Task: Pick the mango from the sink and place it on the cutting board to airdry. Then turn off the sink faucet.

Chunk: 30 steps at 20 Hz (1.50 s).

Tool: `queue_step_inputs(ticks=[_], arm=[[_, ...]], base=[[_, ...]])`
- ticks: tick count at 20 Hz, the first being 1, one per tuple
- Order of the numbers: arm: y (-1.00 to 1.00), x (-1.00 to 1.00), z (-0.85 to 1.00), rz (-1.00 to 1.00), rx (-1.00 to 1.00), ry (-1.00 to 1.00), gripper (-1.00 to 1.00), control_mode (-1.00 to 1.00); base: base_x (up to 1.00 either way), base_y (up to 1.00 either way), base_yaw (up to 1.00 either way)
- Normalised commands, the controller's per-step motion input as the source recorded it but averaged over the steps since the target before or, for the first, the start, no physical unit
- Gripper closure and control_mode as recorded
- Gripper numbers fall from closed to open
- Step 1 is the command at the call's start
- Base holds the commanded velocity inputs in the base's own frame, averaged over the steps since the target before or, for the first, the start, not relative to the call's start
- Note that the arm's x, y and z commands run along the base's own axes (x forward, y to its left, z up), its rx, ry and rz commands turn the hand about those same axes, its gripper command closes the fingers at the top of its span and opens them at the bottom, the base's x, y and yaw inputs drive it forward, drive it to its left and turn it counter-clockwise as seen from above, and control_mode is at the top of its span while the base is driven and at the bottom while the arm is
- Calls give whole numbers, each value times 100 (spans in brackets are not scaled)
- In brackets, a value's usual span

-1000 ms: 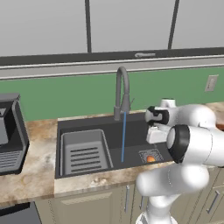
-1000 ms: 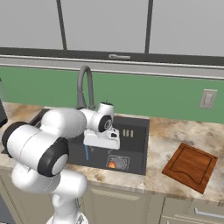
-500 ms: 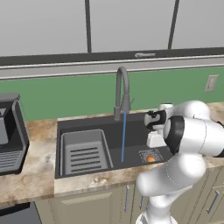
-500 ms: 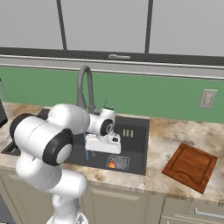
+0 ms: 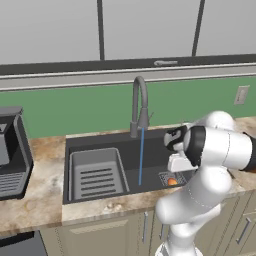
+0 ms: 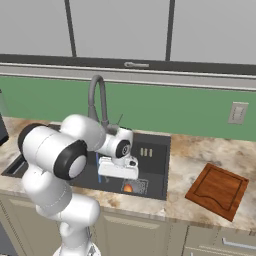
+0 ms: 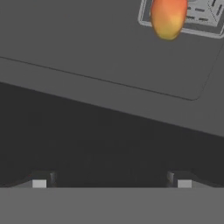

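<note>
The mango (image 7: 168, 18), orange with a red blush, lies on the square drain grate (image 7: 205, 15) in the near right corner of the dark sink (image 5: 152, 150). It also shows as a small orange spot, the mango (image 6: 128, 188), just below my hand. My gripper (image 7: 111, 181) is open, above the sink floor and short of the fruit, with nothing between its fingers. The grey gooseneck sink faucet (image 5: 140, 102) stands behind the basin, and a blue stream of water (image 5: 141, 157) runs from it. The reddish-brown cutting board (image 6: 217, 190) lies on the counter right of the sink.
A grey ribbed rack tray (image 5: 97, 175) fills the sink's left half. A black coffee machine (image 5: 10, 150) stands on the counter at far left. The green backsplash carries a wall outlet (image 6: 237, 113). My own white arm (image 5: 215, 150) hangs over the sink's right edge.
My hand has sunk a little lower into the sink, closer to the mango, and the elbow has swung toward the right. Mango, board and water stream have not moved.
</note>
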Motion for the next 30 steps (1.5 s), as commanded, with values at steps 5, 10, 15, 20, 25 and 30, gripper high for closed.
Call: queue_step_inputs(ticks=[5, 10, 15, 20, 25, 30], arm=[[0, 0, -19, 2, 3, 4, -100, -100], [0, 0, -16, 2, 2, 4, -100, -100], [0, 0, -14, 2, 3, 4, -100, -100], [0, 3, -8, 2, 2, 3, -100, -100], [0, 8, -7, 2, 2, 3, -100, -100], [0, 9, -7, 2, 2, 3, -100, -100]], base=[[0, 0, 0], [0, 0, 0], [0, 0, 0], [0, 0, 0], [0, 0, 0], [0, 0, 0]])
